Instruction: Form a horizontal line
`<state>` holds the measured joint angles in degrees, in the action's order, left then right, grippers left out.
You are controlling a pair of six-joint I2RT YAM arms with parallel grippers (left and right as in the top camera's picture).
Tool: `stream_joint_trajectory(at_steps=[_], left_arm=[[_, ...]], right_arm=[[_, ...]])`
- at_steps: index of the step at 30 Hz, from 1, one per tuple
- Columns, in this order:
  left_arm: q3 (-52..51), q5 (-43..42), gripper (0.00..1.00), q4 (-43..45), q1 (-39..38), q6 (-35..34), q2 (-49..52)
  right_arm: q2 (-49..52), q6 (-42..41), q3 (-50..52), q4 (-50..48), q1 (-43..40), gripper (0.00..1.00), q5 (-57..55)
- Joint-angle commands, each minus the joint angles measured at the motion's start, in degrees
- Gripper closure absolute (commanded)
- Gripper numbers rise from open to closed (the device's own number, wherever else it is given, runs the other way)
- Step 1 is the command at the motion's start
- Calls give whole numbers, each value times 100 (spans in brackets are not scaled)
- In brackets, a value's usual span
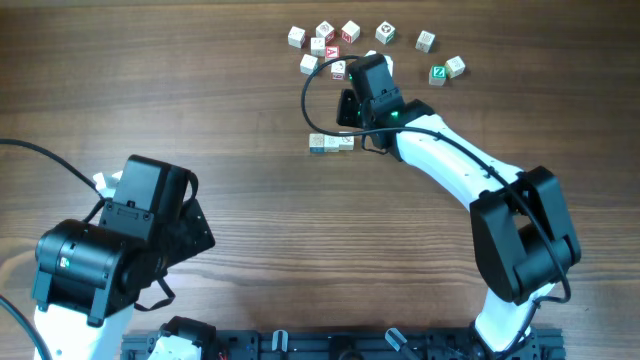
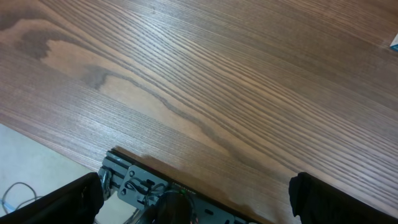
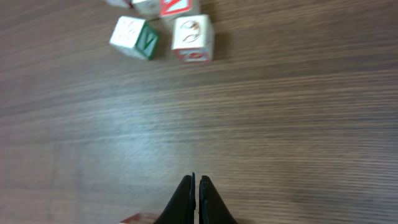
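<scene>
The horizontal line, three pale cubes touching edge to edge, is seen on the bench only from overhead. Its long axis runs left to right, and its markings are too small to be read. The right gripper is shown with jaws clenched on nothing, with loose cubes partly cut off ahead. The left gripper is shown with jaws spread wide.
</scene>
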<state>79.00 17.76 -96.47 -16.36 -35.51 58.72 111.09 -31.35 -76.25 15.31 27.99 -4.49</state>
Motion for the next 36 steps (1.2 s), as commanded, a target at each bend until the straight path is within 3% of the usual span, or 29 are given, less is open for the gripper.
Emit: stream_joint_trajectory(at_steps=[1, 36], left_arm=[[-15, 94, 0, -2, 24, -98, 15], [-15, 94, 0, -2, 24, -98, 15]], right_arm=[[103, 94, -122, -26, 39, 95, 273], [669, -24, -116, 190, 44, 95, 529]])
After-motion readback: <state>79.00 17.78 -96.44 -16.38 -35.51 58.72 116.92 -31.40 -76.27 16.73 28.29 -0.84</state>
